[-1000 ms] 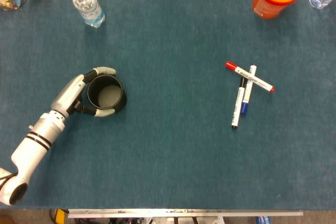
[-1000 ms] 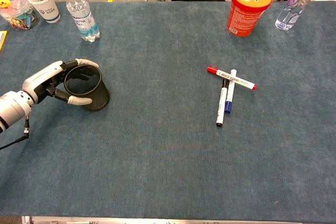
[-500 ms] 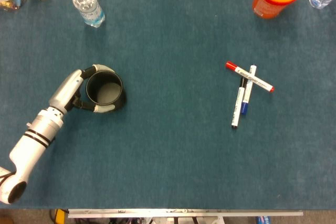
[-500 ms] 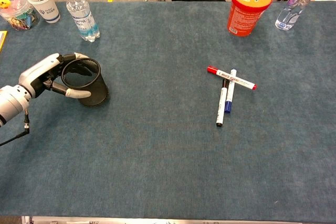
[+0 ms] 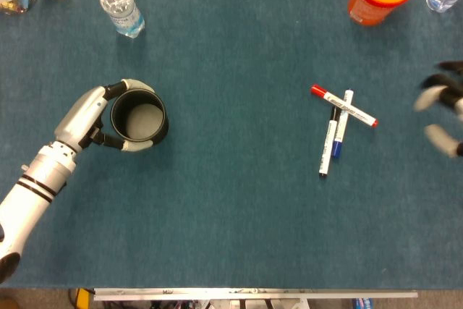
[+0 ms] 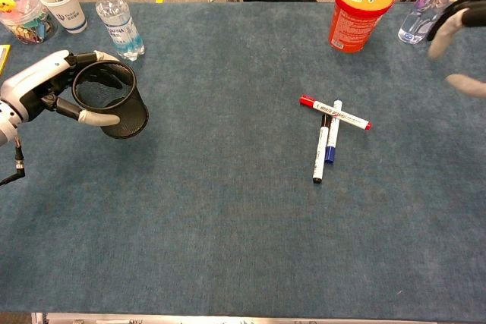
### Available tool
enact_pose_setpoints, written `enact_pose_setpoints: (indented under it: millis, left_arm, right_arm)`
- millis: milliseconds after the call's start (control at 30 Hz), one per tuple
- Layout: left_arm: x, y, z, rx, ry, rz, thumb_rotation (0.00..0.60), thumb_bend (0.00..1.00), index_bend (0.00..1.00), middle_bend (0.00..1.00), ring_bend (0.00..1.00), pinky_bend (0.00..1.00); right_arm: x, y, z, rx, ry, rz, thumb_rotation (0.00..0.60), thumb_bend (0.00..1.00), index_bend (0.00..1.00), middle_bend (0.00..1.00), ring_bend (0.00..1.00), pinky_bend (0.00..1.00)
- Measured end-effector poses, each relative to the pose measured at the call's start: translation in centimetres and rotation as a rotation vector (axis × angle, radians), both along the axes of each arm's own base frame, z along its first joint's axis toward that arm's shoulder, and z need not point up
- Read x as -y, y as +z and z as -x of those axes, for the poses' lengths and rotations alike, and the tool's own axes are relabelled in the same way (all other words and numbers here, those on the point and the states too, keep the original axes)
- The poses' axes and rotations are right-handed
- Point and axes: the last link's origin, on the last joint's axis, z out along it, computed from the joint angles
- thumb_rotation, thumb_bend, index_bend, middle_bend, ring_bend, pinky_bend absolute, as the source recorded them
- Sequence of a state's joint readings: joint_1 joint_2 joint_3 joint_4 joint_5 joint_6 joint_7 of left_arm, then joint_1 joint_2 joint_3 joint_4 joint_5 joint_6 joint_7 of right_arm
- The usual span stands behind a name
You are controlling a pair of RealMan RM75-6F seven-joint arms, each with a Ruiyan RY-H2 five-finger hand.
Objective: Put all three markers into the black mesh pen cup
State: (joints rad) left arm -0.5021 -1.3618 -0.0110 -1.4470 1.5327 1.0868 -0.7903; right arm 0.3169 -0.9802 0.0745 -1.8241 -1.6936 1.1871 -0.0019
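Cup (image 6: 111,102) is held off the table (image 6: 228,210) at left, fingers of left hand (image 6: 42,92) wrapped around it. Three markers (image 6: 328,130) lie crossed on the cloth, centre-right, well apart from the cup. Right hand (image 6: 459,32) is blurred at right edge, fingers spread, holding nothing.

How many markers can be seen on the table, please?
3, all in one crossed pile right of centre: the red-capped marker lying across the top, the blue-capped marker and the black-capped marker beneath it. None seems hidden.
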Motion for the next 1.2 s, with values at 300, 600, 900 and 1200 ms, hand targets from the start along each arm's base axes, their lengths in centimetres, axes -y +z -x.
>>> enact_pose_setpoints:
  millis: [300, 600, 900, 1200]
  left_arm:
    - [1.4, 0.4, -1.3, -0.038, -0.04, 0.021, 0.6, 0.11, 0.33, 0.4, 0.35, 0.23]
    - [2.0, 0.1, -1.3, -0.047, -0.03, 0.034, 0.6, 0.11, 0.33, 0.4, 0.35, 0.23]
    - [2.6, -0.1, -0.9, -0.06, -0.027, 0.045, 0.6, 0.11, 0.32, 0.4, 0.34, 0.23]
    - [2.9, -0.2, -0.6, -0.059, -0.019, 0.058, 0.6, 0.11, 0.31, 0.39, 0.34, 0.23]
  right_arm:
    - [1.5, -5.9, -2.8, -0.111, 0.213, -0.162, 0.6, 0.3, 0.46, 0.33, 0.18, 0.19]
    - [1.7, -9.7, -3.2, -0.237, 0.33, -0.243, 0.6, 0.3, 0.46, 0.32, 0.18, 0.19]
    - [1.9, -11.7, -1.9, -0.32, 0.362, -0.253, 0.6, 0.27, 0.46, 0.31, 0.18, 0.19]
    - [1.7, -14.1, -1.5, -0.34, 0.379, -0.266, 0.6, 0.21, 0.46, 0.31, 0.18, 0.19]
